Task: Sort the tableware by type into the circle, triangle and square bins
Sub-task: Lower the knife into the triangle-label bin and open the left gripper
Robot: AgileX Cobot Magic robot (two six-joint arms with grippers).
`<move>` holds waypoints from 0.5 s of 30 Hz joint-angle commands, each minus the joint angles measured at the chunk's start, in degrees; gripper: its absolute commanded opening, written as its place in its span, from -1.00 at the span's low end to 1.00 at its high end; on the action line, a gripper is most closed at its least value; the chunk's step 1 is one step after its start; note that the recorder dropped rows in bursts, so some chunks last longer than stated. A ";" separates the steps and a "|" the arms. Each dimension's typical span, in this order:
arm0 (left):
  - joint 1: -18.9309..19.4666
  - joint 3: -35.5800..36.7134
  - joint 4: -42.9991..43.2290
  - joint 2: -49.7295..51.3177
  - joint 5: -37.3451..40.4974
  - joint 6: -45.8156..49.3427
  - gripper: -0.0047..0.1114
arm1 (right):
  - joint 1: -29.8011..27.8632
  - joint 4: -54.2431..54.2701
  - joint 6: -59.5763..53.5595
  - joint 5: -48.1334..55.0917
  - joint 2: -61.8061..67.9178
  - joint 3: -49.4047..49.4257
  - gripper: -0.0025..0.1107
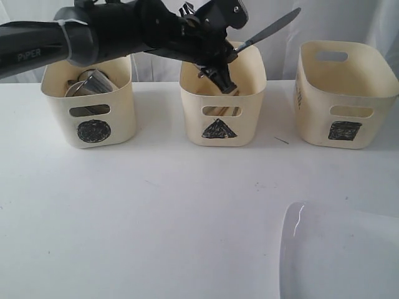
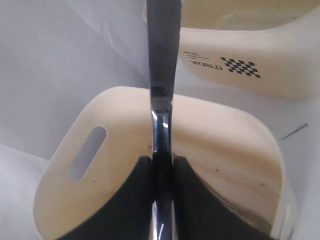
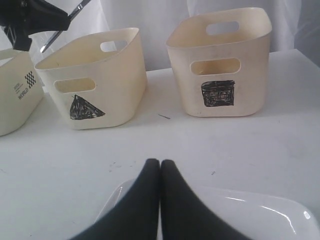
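Pinching steel cutlery (image 2: 162, 60) over triangle bin (image 2: 225, 150): left gripper (image 2: 162, 167), contact visible wrist-side only.

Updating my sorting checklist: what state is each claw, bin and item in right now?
Left claw, shut on steel cutlery piece, above triangle bin.
Right claw, shut, empty, above white plate.
White plate, flat on table, unsorted.
Circle bin, holds steel mugs.
Triangle bin, holds utensils.
Square bin, nothing visible inside.

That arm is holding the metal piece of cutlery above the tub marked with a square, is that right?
No: the left gripper holds the steel cutlery above the triangle bin, not the square bin, as the exterior view shows.
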 commanded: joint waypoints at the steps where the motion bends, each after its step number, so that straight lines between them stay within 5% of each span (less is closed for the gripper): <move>1: 0.01 -2.68 -0.60 2.17 -2.38 -0.53 -0.92 | -0.20 -0.08 0.05 -0.44 -0.37 0.32 -0.96; 12: 1.37 -2.80 -0.37 4.27 -2.33 -2.77 -0.92 | -0.20 -0.08 0.05 -0.44 -0.37 0.32 -0.96; 15: 1.73 -2.80 -0.37 4.52 -1.34 -3.94 -0.74 | -0.20 -0.08 0.05 -0.44 -0.37 0.32 -0.96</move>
